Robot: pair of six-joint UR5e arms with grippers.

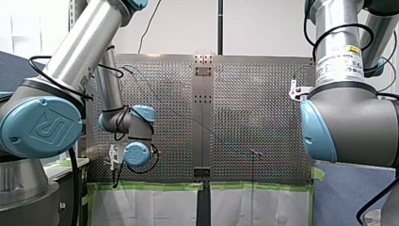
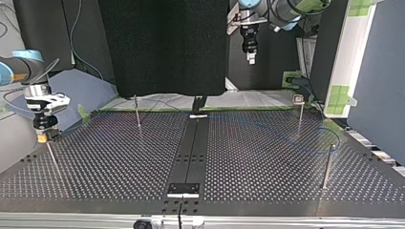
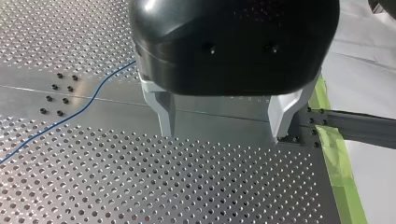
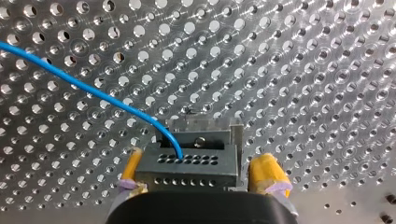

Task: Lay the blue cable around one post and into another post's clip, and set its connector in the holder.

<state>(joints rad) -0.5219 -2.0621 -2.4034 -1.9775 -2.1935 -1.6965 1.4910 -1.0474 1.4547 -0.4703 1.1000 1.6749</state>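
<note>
My right arm comes in low at the top view's left, wrist bent so that its tool (image 2: 45, 137) points straight down onto the top of a thin post (image 2: 54, 160) standing on the perforated counter (image 2: 267, 181). In the wrist view, a dark grey connector (image 4: 187, 168) with rows of small holes fills the tool's mouth. The blue cable (image 4: 93, 91) comes out of the connector's upper face and arcs away ahead of the tool, above the counter. A pale metal bracket (image 4: 205, 125) shows just beyond the connector. Whether this tool is clamping the connector or only standing around it cannot be told. My left arm is folded at the elbow. Its tool (image 3: 223, 134) points down, high over the counter and well apart from the right tool. Its two metal fingers (image 3: 166, 116) are spread wide with nothing between them. A slack stretch of the blue cable lies on the counter off to one side of this tool, crossing a plain centre strip (image 3: 116, 109). Green tape (image 3: 338, 158) edges the counter on the tool's other side.
</note>
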